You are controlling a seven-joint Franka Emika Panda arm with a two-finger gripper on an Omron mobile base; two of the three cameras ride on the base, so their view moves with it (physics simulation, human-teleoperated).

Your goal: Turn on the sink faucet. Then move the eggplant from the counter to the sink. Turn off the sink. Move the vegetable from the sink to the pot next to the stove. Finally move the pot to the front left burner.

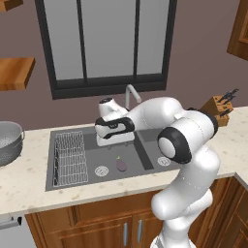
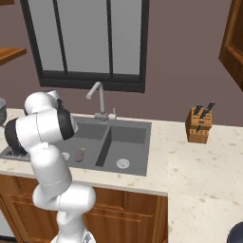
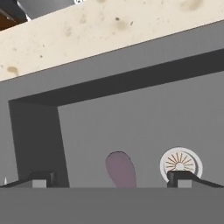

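The eggplant (image 1: 121, 164) lies on the floor of the sink (image 1: 145, 154), in the basin that holds the wire dish rack (image 1: 70, 157), just beside a round silver drain (image 1: 101, 170). Above the sink hangs the end effector (image 3: 111, 180), fingers spread with the eggplant between them, untouched. The sink faucet (image 1: 131, 95) rises behind the sink; a knife block (image 1: 218, 109) stands on the desk (image 1: 29, 181) nearby.

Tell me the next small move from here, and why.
Probably lower the gripper straight toward the eggplant. It lies on the floor of the sink beside a round drain, and the fingertips stand open on either side of it, apart from it.
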